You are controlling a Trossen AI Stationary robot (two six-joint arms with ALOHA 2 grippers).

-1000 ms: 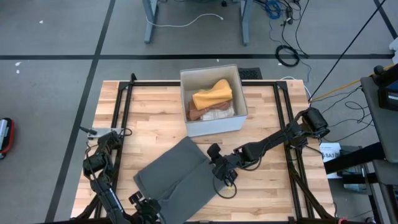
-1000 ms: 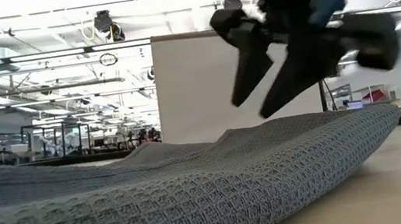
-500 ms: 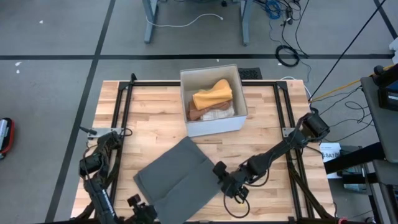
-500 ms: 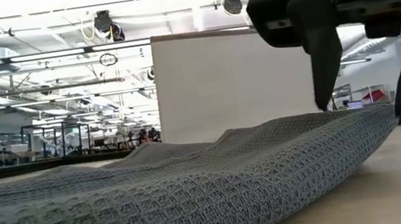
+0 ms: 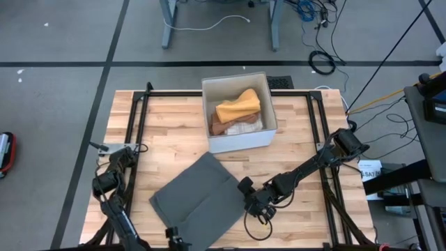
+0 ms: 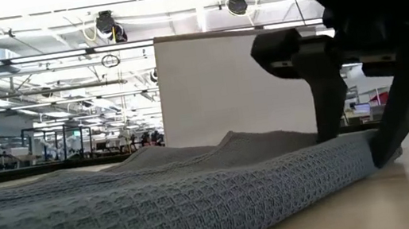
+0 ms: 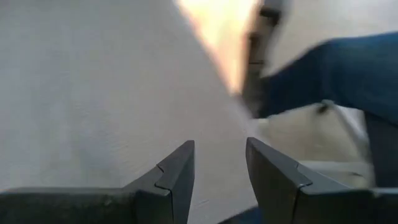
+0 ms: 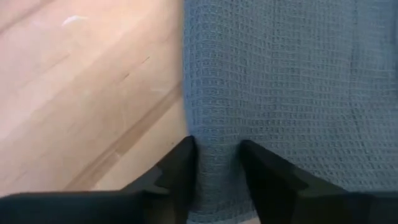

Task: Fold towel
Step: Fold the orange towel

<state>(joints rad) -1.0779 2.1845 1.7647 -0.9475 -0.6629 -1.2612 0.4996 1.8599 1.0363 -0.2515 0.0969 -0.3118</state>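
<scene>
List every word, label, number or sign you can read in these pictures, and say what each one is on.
No text can be read.
White tag beside the table's right edge: print too small to read.
Gray towel, white bin, right gripper: no lettering visible.

The right gripper (image 8: 214, 163) is low with fingers parted partway, and the left gripper (image 7: 219, 163) is part open too.

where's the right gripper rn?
High view: right gripper is at the gray towel's right edge, below the white bin; its fingers straddle that edge.
</scene>
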